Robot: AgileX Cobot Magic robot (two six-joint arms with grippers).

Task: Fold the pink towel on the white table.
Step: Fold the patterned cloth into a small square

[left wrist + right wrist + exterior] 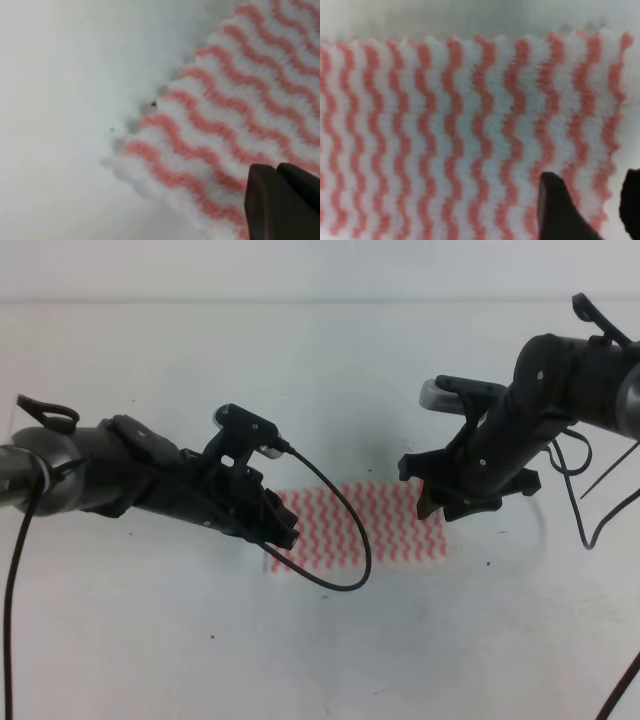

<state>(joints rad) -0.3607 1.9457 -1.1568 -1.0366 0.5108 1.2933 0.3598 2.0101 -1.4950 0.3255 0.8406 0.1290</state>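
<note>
1. The pink towel is laid flat near the middle of the white tabletop, its wavy pink and white stripes showing.
2. The left pincer is positioned over the towel's left edge; whether it is open or closed cannot be told.
3. The right pincer is held over the towel's right edge, fingers spread apart.
4. Small dark specks are scattered over the plain white surface.

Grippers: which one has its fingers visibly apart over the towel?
The right gripper: its wrist view shows two dark fingers with striped pink towel between them. The left gripper shows fingertips together at the towel's edge.
</note>
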